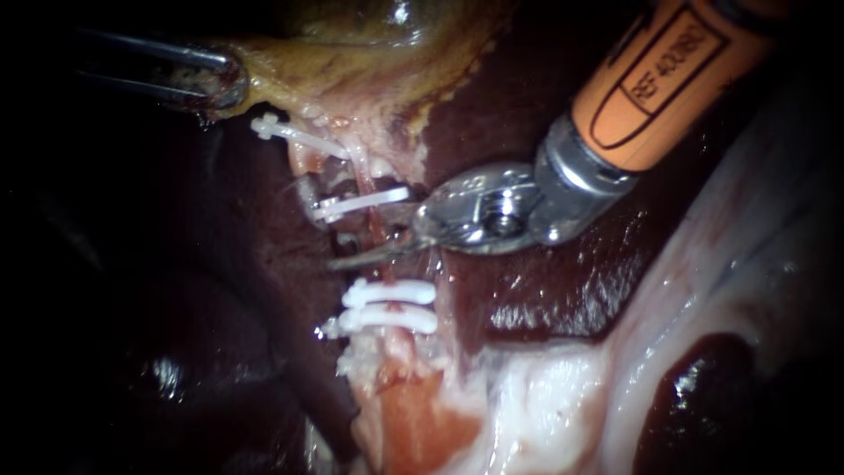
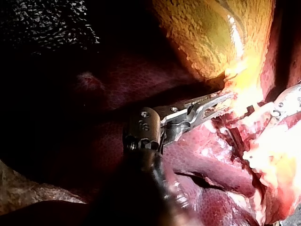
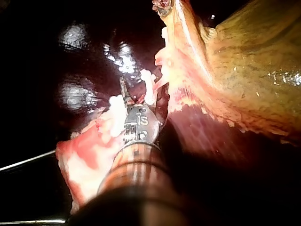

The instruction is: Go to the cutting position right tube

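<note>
A thin pink tube, the right tube [image 1: 376, 227], runs down from the yellow gallbladder [image 1: 352, 62]. It carries one white clip [image 1: 360, 204] above and two white clips [image 1: 389, 306] below. My right instrument [image 1: 369, 246], on an orange shaft, holds its blades open across the tube, in the gap between the upper clip and the lower pair. In the right wrist view its blades [image 3: 123, 96] sit among the clips. My left instrument [image 1: 215, 79] is shut on the gallbladder's edge at the upper left, and the left wrist view shows those jaws [image 2: 217, 101] on that edge.
Another white clip [image 1: 281, 132] sits further left, near the gallbladder's neck. Dark red liver [image 1: 545, 290] surrounds the tubes. Pale fatty tissue [image 1: 545, 396] lies below and to the right. The right instrument's hinge [image 2: 288, 101] shows ahead of my left jaws.
</note>
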